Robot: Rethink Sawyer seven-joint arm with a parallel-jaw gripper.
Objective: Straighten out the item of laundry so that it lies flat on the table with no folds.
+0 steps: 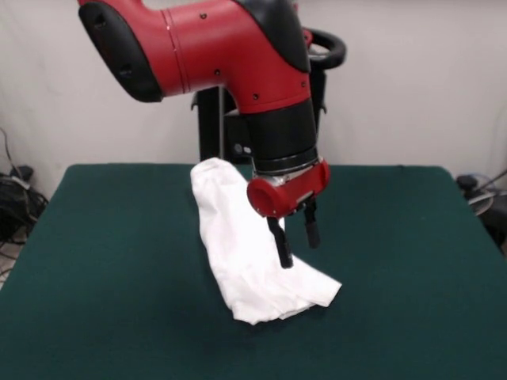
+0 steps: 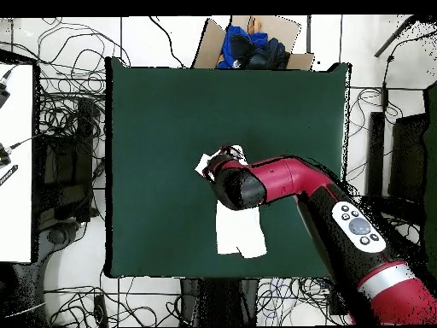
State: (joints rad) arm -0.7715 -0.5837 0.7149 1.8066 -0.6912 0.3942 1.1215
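Note:
The item of laundry (image 1: 249, 245) is a white T-shirt lying folded in a long crumpled strip on the dark green table (image 1: 103, 269), its plain side up, no print showing. It runs from the table's far middle toward the near middle. My gripper (image 1: 298, 244) hangs just above the strip's right edge, open, with nothing between its black fingers (image 1: 280, 245). In the overhead view the red arm covers the shirt's middle; the shirt's end (image 2: 239, 232) shows below the arm and a small piece (image 2: 206, 163) shows above it. The gripper is hidden there.
A cardboard box with blue and black cloth (image 2: 252, 44) sits past the table's (image 2: 154, 111) far edge in the overhead view. Cables lie on the floor around the table. A white desk (image 2: 15, 162) stands at the left.

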